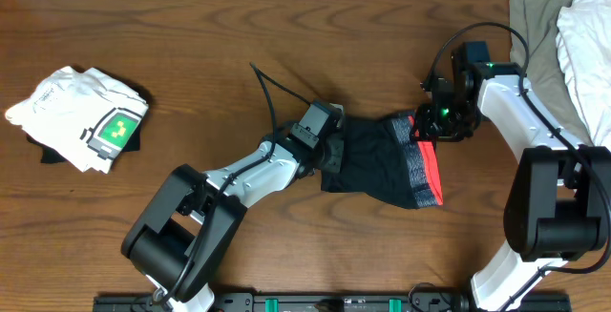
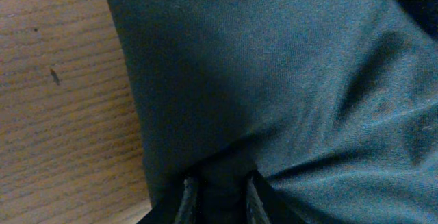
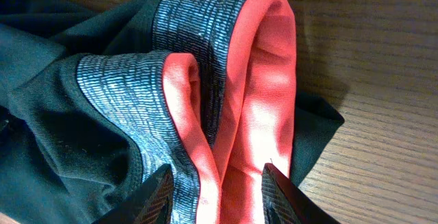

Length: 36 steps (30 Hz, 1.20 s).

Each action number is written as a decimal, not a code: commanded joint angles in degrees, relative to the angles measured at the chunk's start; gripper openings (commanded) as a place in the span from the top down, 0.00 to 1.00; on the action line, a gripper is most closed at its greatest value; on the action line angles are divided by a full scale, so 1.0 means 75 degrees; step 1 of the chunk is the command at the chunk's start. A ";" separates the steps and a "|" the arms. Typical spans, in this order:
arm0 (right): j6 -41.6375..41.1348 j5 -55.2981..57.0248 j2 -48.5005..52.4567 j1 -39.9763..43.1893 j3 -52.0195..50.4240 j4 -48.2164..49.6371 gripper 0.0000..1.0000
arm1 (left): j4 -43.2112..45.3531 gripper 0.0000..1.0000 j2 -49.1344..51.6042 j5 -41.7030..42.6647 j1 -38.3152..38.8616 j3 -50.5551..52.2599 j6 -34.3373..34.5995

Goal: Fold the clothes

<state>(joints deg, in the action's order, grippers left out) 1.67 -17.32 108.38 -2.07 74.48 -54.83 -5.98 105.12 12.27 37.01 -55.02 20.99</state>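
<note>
Slippage is the main worry here. In the overhead view the trousers [image 1: 377, 164] lie bunched at the centre of the counter [image 1: 286, 26], strung between the left arm [image 1: 258, 174] and the right arm [image 1: 520, 112], with the grey waistband [image 1: 418, 164] and its red-orange edge [image 1: 434, 174] toward 3 o'clock. The white shirt [image 1: 86, 126] sits well apart at 9 o'clock. The heap of pale garments [image 1: 563, 35] lies at 2 o'clock, near the right arm, so a wide swing there could drag it. A loose black cable [image 1: 258, 75] runs off toward 11 o'clock from the left arm and may snag. In the left wrist view the left jaws are clenched on a small pucker of dark cloth at 6 o'clock, with creases fanning from it. So thin a pinch may pull free, or lift only one layer. In the right wrist view the right jaws straddle the red-orange edge at 6 o'clock, but I cannot tell whether they are clamped. If they are not, the waist may drop and the fold go askew.
</note>
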 commanded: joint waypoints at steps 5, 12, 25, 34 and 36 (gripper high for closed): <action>-0.0216 -0.0163 0.0067 -0.0312 -0.0221 0.0009 0.61 | -0.0446 0.76 0.0452 -0.0099 0.0012 0.0405 0.0041; -0.0580 0.0210 0.0047 -0.0358 -0.0329 0.0166 0.99 | -0.0449 0.76 0.0452 -0.0102 0.0012 0.0405 0.0041; -0.1037 0.1107 -0.0093 0.0976 -0.0309 -0.0064 0.95 | -0.0452 0.76 0.0452 -0.0099 0.0012 0.0405 0.0041; -0.0982 0.1020 -0.0093 0.0533 -0.0309 -0.0058 0.83 | -0.0455 0.76 0.0452 -0.0099 0.0012 0.0408 0.0041; -0.0985 0.1023 -0.0093 0.0396 -0.0309 -0.0058 0.83 | -0.0478 0.76 0.0452 -0.0099 0.0012 0.0408 0.0041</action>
<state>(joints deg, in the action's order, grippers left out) -5.61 -10.15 108.38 2.90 72.25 -55.24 -6.20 105.12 12.27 37.01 -55.02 20.99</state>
